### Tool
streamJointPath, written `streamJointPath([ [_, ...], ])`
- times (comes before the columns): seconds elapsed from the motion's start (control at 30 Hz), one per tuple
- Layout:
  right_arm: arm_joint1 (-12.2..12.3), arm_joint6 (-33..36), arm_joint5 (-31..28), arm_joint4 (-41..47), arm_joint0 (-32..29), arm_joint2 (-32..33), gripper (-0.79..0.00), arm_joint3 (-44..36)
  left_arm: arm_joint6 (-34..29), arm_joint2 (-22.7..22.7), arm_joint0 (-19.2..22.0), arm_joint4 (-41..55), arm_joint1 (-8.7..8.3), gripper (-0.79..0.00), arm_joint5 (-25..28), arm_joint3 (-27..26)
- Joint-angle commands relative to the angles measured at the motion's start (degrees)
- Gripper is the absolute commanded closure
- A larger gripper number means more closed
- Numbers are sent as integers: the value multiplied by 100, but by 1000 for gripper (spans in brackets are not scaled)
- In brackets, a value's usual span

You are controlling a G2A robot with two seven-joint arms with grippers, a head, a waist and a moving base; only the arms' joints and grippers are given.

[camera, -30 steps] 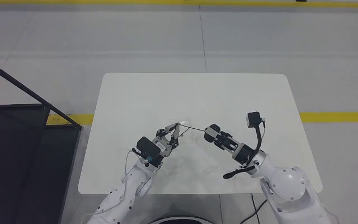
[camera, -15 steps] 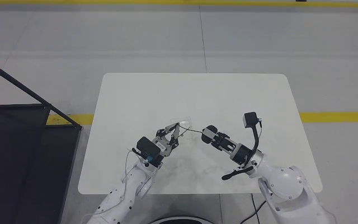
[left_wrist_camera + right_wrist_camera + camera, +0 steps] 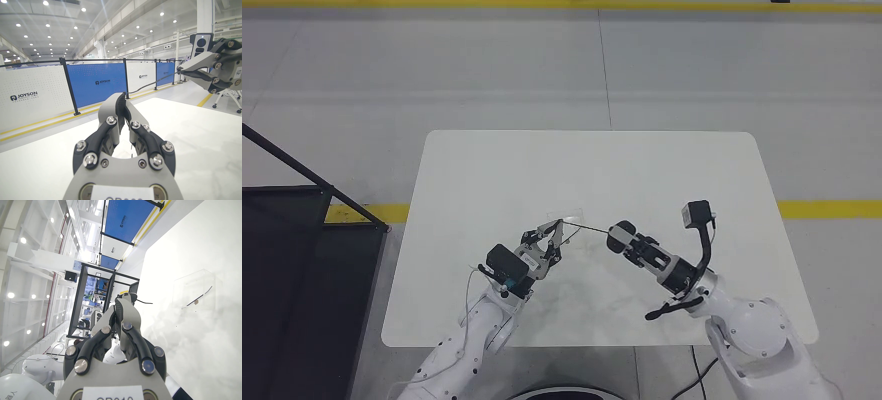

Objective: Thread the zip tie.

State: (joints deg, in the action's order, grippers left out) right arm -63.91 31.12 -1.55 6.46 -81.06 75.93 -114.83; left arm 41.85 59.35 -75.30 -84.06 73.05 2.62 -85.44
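A thin black zip tie (image 3: 585,229) hangs in the air between my two grippers, above the middle of the white table (image 3: 672,180). My left gripper (image 3: 557,226) is shut on one end. In the left wrist view its fingers pinch the zip tie (image 3: 151,84), which sags across to my right gripper (image 3: 180,69), shut on the other end. In the right wrist view my right gripper (image 3: 119,301) is closed, and a short stub of the zip tie (image 3: 144,302) pokes out past the tips.
A small clear plastic box (image 3: 194,281) lies on the table just beyond the grippers, with a thin dark strip inside it. A black frame and dark panel (image 3: 292,260) stand off the table's left side.
My right gripper shifted a little toward the left gripper, then drew back to about where it was. The left arm has stayed still.
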Motion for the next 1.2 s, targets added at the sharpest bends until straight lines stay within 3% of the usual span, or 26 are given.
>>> streamJointPath([
  [0.0,-2,-25,-27,16,-14,5,0,0,-94,16,-33,-24,1,0,11,-71],
  [0.47,-10,-1,26,-62,19,-26,0,6,-184,54,-87,-141,28,0,90,-148],
  [1.17,-11,-4,560,-948,173,-262,0,-140,-74,123,-133,-139,88,0,81,-150],
])
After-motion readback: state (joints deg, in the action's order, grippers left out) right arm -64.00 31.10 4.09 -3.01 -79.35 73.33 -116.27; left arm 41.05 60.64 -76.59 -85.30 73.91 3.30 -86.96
